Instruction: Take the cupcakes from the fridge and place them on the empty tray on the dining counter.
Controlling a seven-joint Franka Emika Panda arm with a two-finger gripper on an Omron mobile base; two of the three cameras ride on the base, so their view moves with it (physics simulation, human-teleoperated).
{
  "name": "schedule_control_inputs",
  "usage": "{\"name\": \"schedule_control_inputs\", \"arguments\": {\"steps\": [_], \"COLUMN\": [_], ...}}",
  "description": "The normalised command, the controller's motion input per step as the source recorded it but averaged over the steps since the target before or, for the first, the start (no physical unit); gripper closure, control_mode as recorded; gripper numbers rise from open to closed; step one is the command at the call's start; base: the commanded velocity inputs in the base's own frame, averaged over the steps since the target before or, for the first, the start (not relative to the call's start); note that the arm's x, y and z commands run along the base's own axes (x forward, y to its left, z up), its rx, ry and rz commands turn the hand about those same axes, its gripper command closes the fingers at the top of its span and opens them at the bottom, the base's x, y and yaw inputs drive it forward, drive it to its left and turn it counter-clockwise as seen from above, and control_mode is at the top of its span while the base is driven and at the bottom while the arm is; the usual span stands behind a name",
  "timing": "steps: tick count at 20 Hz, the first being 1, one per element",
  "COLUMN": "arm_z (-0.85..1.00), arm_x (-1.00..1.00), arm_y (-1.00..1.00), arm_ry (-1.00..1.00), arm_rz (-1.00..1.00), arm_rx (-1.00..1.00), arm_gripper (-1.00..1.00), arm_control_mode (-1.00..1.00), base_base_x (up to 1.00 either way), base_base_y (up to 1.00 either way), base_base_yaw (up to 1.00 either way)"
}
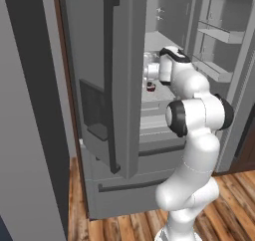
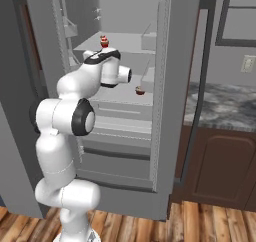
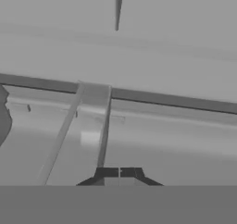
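Note:
The fridge [image 1: 114, 110] has its right door swung wide and its left door partly open. One cupcake [image 2: 104, 41] with a red top sits on an upper shelf. A second cupcake [image 2: 140, 90] in a dark wrapper rests on the shelf below, also seen as a small dark cupcake [image 1: 151, 87] past the left door's edge. My arm reaches into the fridge, the hand just above and left of that lower cupcake. My gripper [image 3: 119, 172] is shut with nothing between its tips and faces pale grey shelves. The tray and the dining counter are out of view.
The open right door [image 1: 224, 51] with its bins stands close to my arm's right. A marbled wall counter [image 2: 220, 106] on dark cabinets lies right of the fridge. The fridge's bottom drawers [image 1: 129, 185] sit below, above a wooden floor.

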Motion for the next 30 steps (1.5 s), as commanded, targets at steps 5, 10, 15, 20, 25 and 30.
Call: {"name": "schedule_control_inputs", "arguments": {"steps": [5,10,15,20,25,30], "arm_z": [0.17,0.09,0.0,0.0,0.0,-0.01], "arm_x": [-0.49,-0.62,-0.29,0.0,0.0,-0.14], "arm_y": [0.49,0.82,1.0,1.0,1.0,1.0], "arm_ry": [0.0,0.02,0.0,0.0,0.0,-0.02], "arm_rz": [0.13,0.11,0.02,0.0,0.0,0.0], "arm_rx": [0.14,0.12,-0.06,-0.19,-0.21,-0.2], "arm_gripper": [1.0,1.0,1.0,1.0,1.0,1.0], "arm_control_mode": [-1.0,-1.0,-1.0,-1.0,-1.0,-1.0], "base_base_x": [0.0,0.0,0.0,0.0,0.0,0.0], "base_base_y": [0.0,0.0,0.0,0.0,0.0,0.0], "base_base_yaw": [0.0,0.0,0.0,0.0,0.0,0.0]}}
